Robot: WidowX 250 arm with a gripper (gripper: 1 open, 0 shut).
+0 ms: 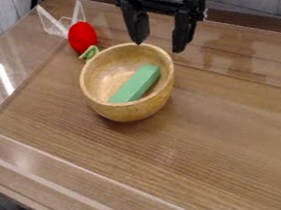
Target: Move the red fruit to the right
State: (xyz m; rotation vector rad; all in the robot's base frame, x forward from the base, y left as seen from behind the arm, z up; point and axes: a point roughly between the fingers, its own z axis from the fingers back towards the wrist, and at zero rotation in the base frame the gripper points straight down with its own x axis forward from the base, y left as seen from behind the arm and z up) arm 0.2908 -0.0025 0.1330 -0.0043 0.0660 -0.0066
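Note:
A small red fruit (pixel 82 37) with a green leafy end lies on the wooden table at the back left, just behind the wooden bowl (pixel 128 82). A flat green block (pixel 136 83) rests inside the bowl. My black gripper (pixel 157 33) hangs above the table behind the bowl's far right rim, to the right of the red fruit and apart from it. Its fingers (pixel 180 33) point down and stand open with nothing between them.
Clear plastic walls (pixel 31 161) fence the table at the left, front and right. A grey plank wall runs along the back. Bare wood stretches to the right of the bowl and in front of it.

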